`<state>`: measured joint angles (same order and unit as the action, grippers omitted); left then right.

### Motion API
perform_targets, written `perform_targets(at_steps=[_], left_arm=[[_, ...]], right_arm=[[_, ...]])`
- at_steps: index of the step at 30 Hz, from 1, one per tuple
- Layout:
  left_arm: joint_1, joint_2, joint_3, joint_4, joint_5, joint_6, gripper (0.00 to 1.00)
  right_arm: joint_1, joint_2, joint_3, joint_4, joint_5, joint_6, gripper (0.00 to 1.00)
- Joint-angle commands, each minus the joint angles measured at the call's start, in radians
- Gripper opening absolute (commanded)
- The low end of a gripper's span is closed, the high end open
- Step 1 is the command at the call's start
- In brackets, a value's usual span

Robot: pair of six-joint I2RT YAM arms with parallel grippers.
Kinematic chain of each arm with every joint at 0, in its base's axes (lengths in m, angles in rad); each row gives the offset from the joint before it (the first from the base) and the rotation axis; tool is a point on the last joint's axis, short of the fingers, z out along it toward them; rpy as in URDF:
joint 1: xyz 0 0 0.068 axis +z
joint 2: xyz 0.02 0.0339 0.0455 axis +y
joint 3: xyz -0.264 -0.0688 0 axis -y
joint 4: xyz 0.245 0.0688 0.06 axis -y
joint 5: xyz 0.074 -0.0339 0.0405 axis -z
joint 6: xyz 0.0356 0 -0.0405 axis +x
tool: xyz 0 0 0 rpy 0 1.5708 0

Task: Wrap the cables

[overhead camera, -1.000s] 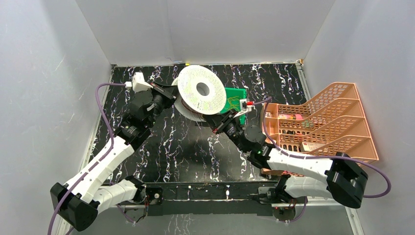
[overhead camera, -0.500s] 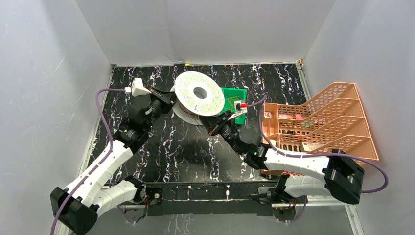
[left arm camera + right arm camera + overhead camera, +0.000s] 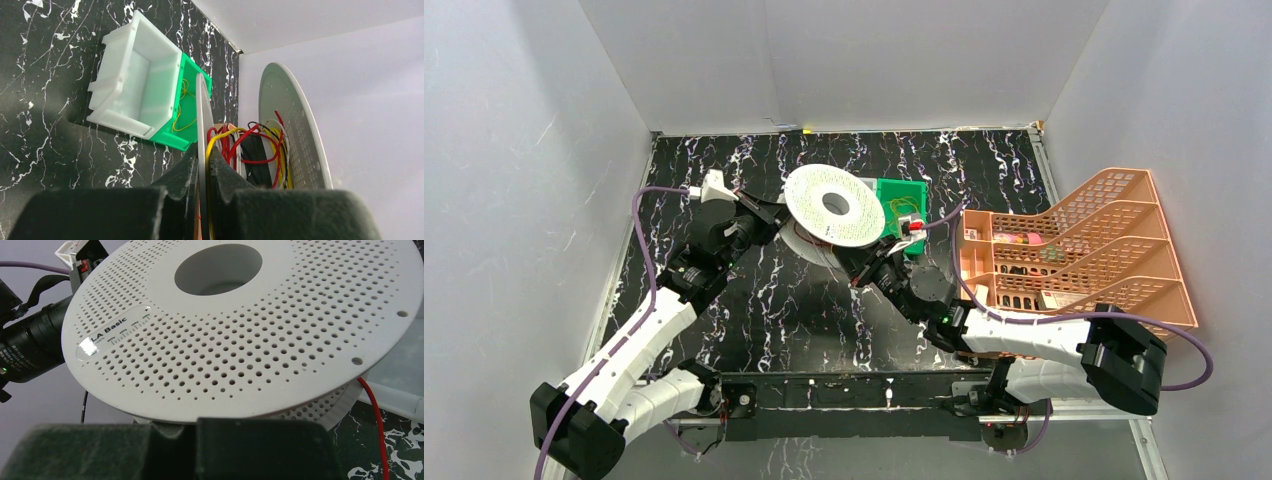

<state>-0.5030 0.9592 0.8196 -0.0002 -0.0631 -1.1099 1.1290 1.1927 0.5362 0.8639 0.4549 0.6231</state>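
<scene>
I have the white perforated spool (image 3: 809,203) tilted in the upper middle of the overhead view, between the two arms. My left gripper (image 3: 202,161) is pinched on the thin edge of one flange, at the bottom centre of its wrist view.

The yellow cables (image 3: 218,140) loop around the core between the two flanges, mixed with red wires (image 3: 250,161). More yellow strands lie in the green bin (image 3: 170,138) at the centre of that view. It sits against a white bin (image 3: 135,90) on the black marbled table (image 3: 45,125).

My right gripper (image 3: 195,432) sits just under the near rim of the top flange. Its blurred fingers look close together, but I cannot tell whether they grip anything. A peach tray rack (image 3: 1084,250) stands at the right of the overhead view.
</scene>
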Motion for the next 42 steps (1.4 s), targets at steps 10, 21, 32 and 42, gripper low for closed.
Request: perform_targets(at_steps=[10,21,32,42], left_arm=[[-0.058,-0.044,0.045,-0.002,0.273,-0.01,0.0],[-0.057,-0.078,-0.032,0.11,0.162,-0.151,0.0],[-0.057,-0.087,-0.06,0.151,0.115,-0.18,0.0],[-0.058,-0.124,-0.093,0.182,0.046,-0.188,0.0]], right_arm=[[0.001,-0.055,0.017,-0.007,-0.019,0.014,0.04],[0.003,-0.161,-0.111,-0.067,-0.001,0.111,0.23],[0.006,-0.277,-0.179,-0.136,0.056,0.163,0.37],[0.006,-0.368,-0.262,-0.204,0.093,0.183,0.42]])
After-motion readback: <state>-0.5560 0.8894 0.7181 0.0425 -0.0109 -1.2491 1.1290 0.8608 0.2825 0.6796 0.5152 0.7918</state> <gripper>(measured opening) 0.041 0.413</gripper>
